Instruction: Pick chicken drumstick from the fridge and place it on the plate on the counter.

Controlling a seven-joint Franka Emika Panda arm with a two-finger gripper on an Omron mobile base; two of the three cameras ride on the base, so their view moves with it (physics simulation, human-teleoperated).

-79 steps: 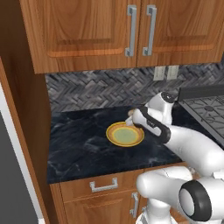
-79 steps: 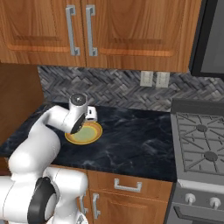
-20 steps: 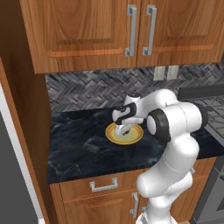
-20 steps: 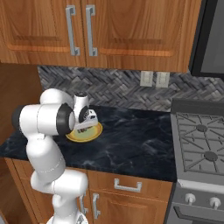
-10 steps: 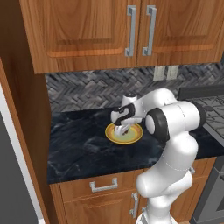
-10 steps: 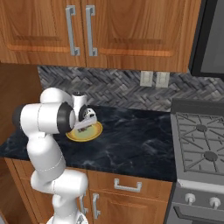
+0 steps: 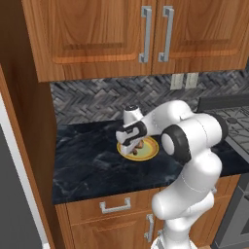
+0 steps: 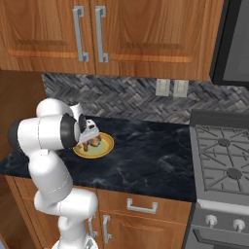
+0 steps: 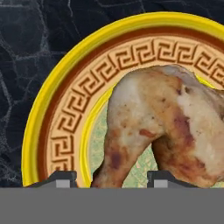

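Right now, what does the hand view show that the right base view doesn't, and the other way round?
Hand view alone: the key-pattern band inside the plate rim, the drumstick skin up close, and both fingertips standing apart either side of the meat.

Right base view alone: the stove, the wall cabinets, the sockets and the arm bent over the counter.

Both: the drumstick lying on the plate, on the black counter.

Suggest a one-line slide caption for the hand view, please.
Chicken drumstick resting on the plate, tool fingertips parted around it.
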